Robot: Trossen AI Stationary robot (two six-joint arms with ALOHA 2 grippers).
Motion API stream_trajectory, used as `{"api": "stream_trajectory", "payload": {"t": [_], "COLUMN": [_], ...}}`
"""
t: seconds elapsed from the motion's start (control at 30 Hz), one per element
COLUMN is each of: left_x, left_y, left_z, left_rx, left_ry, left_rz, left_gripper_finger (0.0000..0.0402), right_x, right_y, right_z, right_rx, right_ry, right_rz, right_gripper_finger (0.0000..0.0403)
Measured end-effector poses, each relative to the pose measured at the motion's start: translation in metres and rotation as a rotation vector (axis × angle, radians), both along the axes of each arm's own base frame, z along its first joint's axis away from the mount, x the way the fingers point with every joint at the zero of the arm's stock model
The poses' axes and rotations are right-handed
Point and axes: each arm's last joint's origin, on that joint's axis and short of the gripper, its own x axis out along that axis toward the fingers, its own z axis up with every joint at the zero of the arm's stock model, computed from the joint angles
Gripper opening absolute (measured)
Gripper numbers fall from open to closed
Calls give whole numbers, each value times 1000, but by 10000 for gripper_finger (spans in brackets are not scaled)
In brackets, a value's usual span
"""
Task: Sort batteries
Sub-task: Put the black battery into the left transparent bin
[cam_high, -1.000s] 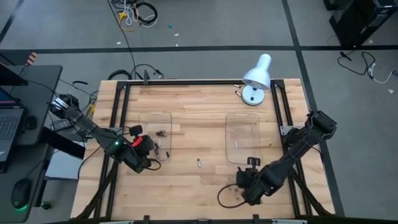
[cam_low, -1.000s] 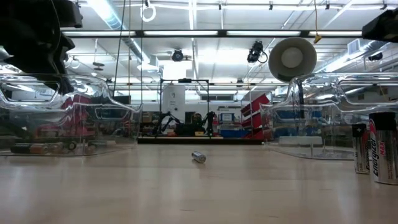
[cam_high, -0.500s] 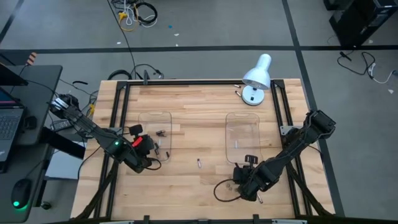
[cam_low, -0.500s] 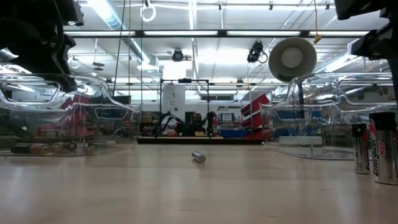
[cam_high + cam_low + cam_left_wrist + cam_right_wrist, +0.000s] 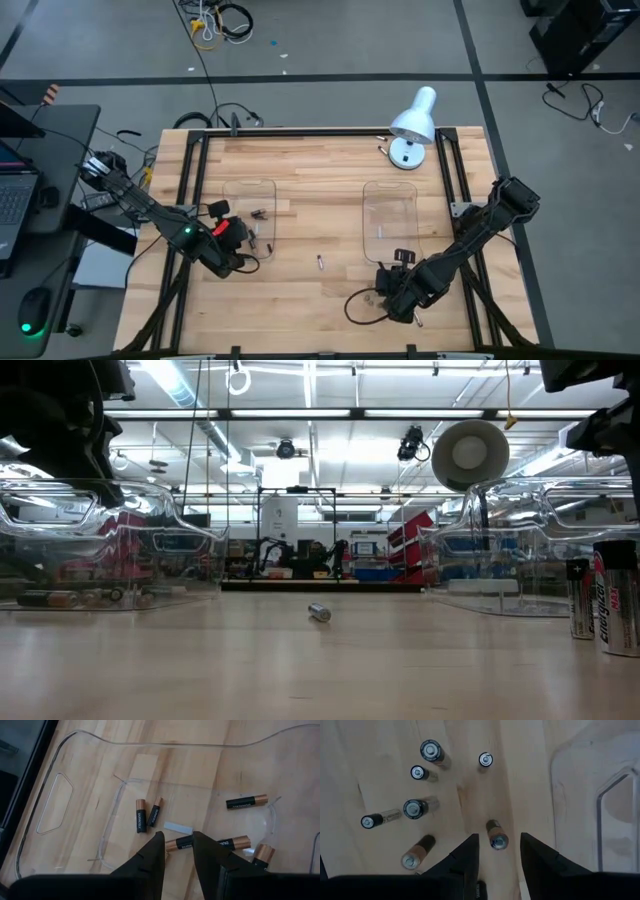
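Observation:
My left gripper point(image 5: 177, 838) hangs open over the left clear tray point(image 5: 250, 200). Several copper-and-black batteries lie on that tray's floor, such as one pair point(image 5: 147, 814); another battery point(image 5: 179, 844) shows in the gap between the fingertips. My right gripper point(image 5: 498, 837) is open above the table near the right tray point(image 5: 390, 215), pointing down. Its fingers stand on either side of an upright battery point(image 5: 497, 840). Several more batteries, like this one point(image 5: 431, 751), stand or lie around it. A single battery point(image 5: 320, 262) lies on the wood between the trays.
A white desk lamp point(image 5: 413, 125) stands at the far right of the table. Two upright batteries point(image 5: 612, 600) loom close in the low view. A loop of cable point(image 5: 360, 305) lies by the right gripper. Bare wood lies between the two trays.
My right gripper has come down a little over the group of batteries. The left arm and the batteries have kept their places.

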Motion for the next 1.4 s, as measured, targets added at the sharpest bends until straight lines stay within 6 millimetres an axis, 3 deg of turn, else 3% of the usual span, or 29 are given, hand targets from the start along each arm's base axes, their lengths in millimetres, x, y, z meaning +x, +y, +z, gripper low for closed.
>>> {"api": "stream_trajectory", "payload": {"t": [0.8,1.4], "left_x": [1,6], "left_y": [-1,-4], "left_z": [0,2], "left_rx": [-11,-23], "left_ry": [-15,-51], "left_rz": [0,-36], "left_gripper_finger": [99,99], "right_x": [-4,1], "right_y": [-5,-10], "right_z": [-19,-19], "right_rx": [-5,4], "right_ry": [-2,-13], "right_rz": [-8,-36], "right_gripper_finger": [129,109]}}
